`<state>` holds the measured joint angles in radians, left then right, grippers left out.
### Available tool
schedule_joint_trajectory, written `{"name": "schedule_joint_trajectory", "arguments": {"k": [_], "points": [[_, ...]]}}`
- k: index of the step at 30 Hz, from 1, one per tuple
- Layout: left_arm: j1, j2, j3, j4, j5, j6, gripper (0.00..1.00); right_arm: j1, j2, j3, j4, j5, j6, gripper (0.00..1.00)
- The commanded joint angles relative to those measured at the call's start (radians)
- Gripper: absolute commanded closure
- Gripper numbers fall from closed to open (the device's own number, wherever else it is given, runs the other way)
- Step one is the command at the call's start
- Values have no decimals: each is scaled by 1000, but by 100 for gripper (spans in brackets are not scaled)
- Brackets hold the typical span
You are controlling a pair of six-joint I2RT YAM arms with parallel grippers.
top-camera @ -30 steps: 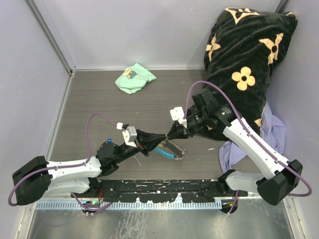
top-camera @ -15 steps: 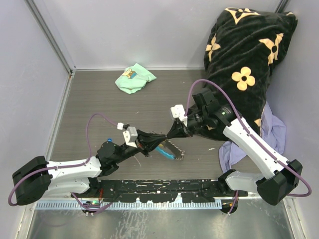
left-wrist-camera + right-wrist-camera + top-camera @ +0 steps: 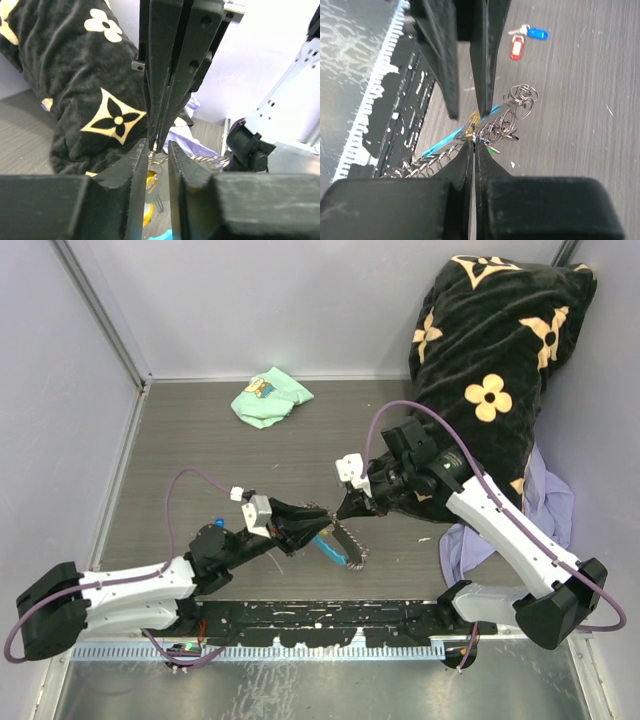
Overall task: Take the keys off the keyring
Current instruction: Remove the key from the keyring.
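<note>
My right gripper (image 3: 474, 145) is pinched shut on the keyring (image 3: 506, 122), mid-frame; my left gripper (image 3: 157, 145) stands narrow, its hold unclear. The keys (image 3: 471, 120) are light, slippery, stiff: grip by a tag's flat.

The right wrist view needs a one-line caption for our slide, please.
Right end effector pinching the keyring; two tagged keys lie loose on the table beyond.
</note>
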<state>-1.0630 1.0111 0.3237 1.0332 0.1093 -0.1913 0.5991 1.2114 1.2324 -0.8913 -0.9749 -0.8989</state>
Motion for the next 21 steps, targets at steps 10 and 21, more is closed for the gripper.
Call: {"name": "schedule_joint_trajectory", "arguments": {"k": [10,21], "points": [[-2,-312,-9,-380,13,150,57,263,98,289,-347,741,-152,99],[-2,-19,-66,88,53,266,56,395,232,408,-499,1048,-73,99]]}}
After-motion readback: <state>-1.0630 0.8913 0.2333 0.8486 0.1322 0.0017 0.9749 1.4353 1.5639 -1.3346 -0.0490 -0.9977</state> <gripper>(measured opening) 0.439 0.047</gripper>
